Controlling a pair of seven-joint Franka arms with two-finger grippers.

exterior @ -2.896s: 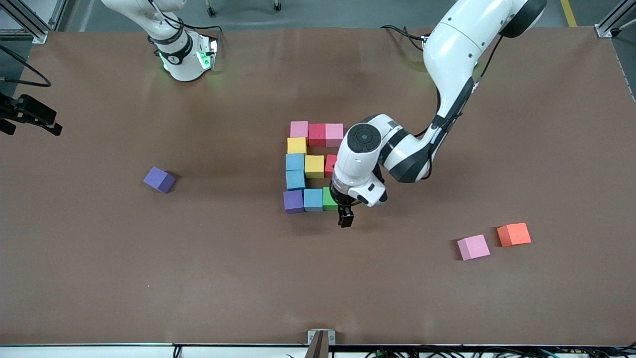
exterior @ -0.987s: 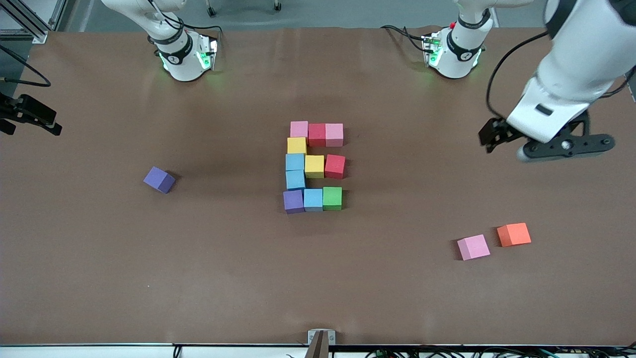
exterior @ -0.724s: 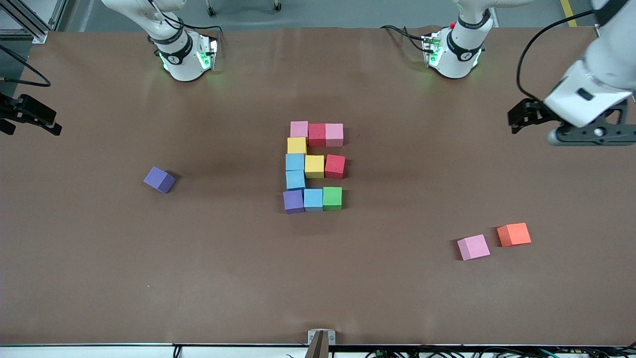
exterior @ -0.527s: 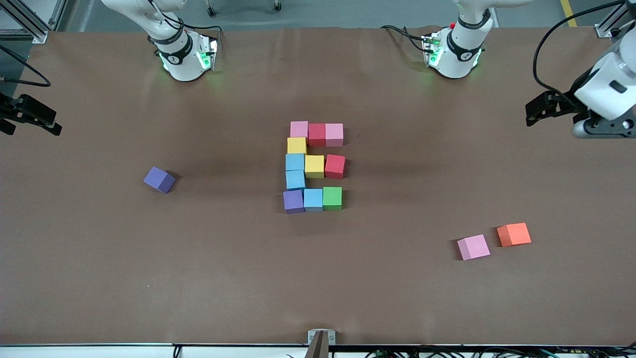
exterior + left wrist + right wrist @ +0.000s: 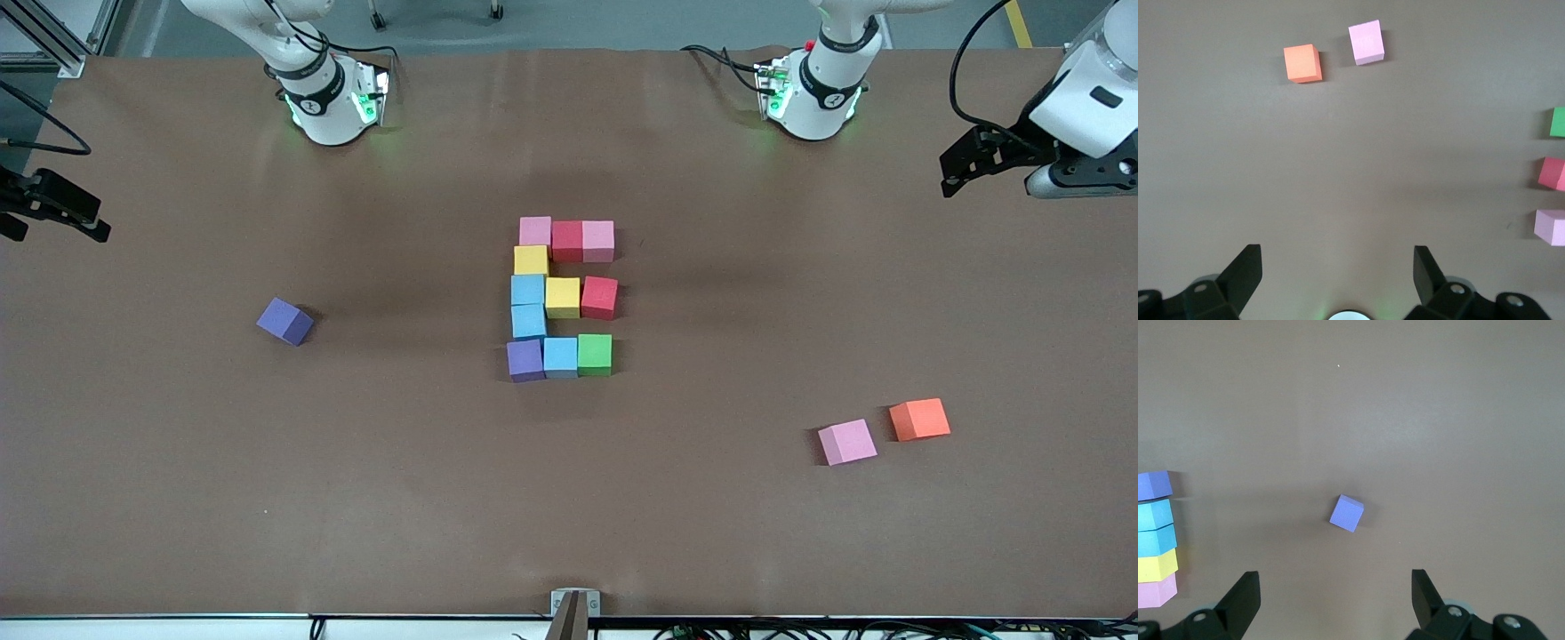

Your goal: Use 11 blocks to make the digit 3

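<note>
The digit 3 lies mid-table as three three-cube bars of touching blocks, joined along the edge toward the right arm's end. Its green block ends the bar nearest the front camera. In the left wrist view the green, red and pink bar ends show. My left gripper hangs open and empty over the left arm's end of the table. My right gripper is open and empty, high over a loose purple cube; it shows at the edge of the front view.
A loose pink cube and an orange cube sit side by side toward the left arm's end, nearer the front camera than the figure. My black right gripper juts in at the right arm's end.
My left arm has lifted away from the green block and swung out to its end of the table, drifting toward the back over the last second. No cube has moved.
</note>
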